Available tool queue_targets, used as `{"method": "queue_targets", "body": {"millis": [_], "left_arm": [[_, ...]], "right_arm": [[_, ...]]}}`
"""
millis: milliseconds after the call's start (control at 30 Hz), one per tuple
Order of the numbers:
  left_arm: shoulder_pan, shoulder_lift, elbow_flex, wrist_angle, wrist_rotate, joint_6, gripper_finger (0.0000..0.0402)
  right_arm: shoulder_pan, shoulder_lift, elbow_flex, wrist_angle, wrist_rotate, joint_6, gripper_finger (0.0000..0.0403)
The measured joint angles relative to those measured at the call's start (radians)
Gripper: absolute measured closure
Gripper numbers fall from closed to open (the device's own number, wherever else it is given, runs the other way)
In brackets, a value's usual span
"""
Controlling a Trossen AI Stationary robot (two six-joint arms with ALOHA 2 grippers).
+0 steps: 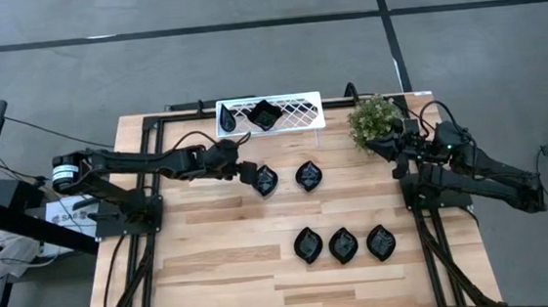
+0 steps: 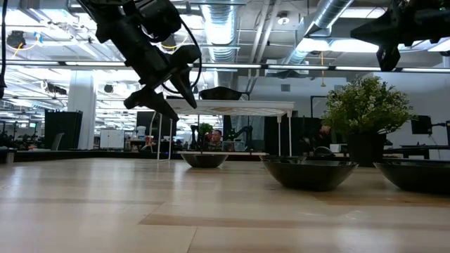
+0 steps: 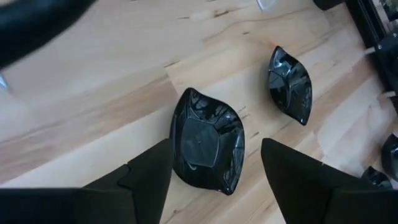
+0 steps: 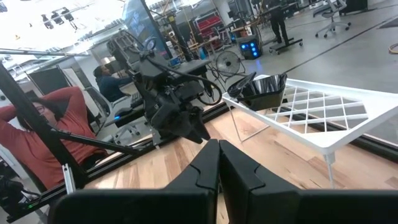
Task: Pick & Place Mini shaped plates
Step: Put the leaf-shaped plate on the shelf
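Black jaws of the left gripper (image 1: 252,172) spread wide above a leaf-shaped plate (image 1: 265,181).

Seen from the left wrist, the two dark fingers (image 3: 149,177) stand apart on either side of that glossy plate (image 3: 208,140), which lies flat on the wooden table (image 1: 224,265), released and not grasped; the low view shows the gripper (image 2: 171,91) raised off the tabletop. A second leaf plate (image 1: 308,175) lies just beside it, three more plates (image 1: 343,245) sit in a row nearer the front edge, and two dark dishes rest on the white lattice tray (image 1: 300,112). The right gripper (image 4: 219,163) is clenched empty, held by the potted plant (image 1: 375,118) at the table's right rear.
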Motion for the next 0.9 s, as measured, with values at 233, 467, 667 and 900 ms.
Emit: {"method": "queue_targets", "body": {"millis": [233, 467, 667, 900], "left_arm": [[0.000, 0.000, 0.000, 0.047, -0.001, -0.007, 0.0157], [-0.007, 0.014, 0.000, 0.043, 0.000, -0.050, 0.0158], [-0.043, 0.024, 0.000, 0.014, -0.022, -0.119, 0.0159], [-0.045, 0.044, 0.002, 0.014, -0.059, -0.180, 0.0160]], "right_arm": [[0.000, 0.000, 0.000, 0.000, 0.000, 0.000, 0.0397], [0.000, 0.000, 0.000, 0.000, 0.000, 0.000, 0.0397], [0.000, 0.000, 0.000, 0.000, 0.000, 0.000, 0.0397], [0.000, 0.000, 0.000, 0.000, 0.000, -0.002, 0.0397]]}}
